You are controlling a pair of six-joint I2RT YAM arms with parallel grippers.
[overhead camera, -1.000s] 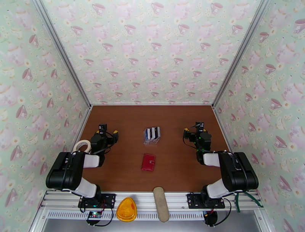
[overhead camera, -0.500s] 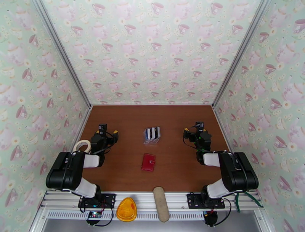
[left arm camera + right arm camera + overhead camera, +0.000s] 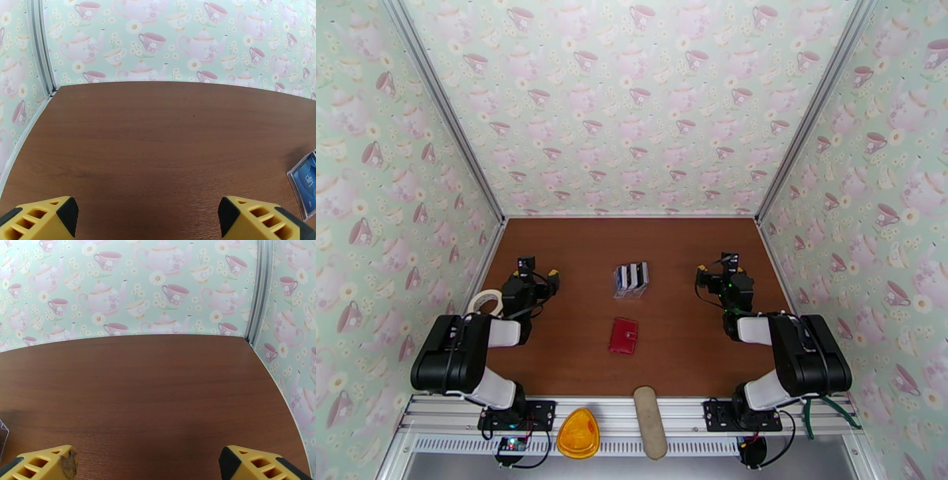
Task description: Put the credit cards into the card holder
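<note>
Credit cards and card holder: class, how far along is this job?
Done: nothing; the credit cards sit apart from the closed card holder. In hand: nothing; left pincer and right pincer both open, empty, off to the sides. Left: open holder, pick up cards, insert them.

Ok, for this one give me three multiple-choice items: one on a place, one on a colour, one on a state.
1. The card holder lies where relative to the credit cards? A) nearer the table's near edge B) nearer the back wall C) on top of them
2. Its colour? A) blue B) red C) green
3. The left gripper and right gripper are? A) both shut B) holding cards C) both open, empty
A: it sits below the cards in the top view. B: its cover is red. C: each wrist view shows jaws wide apart over bare table.
</note>
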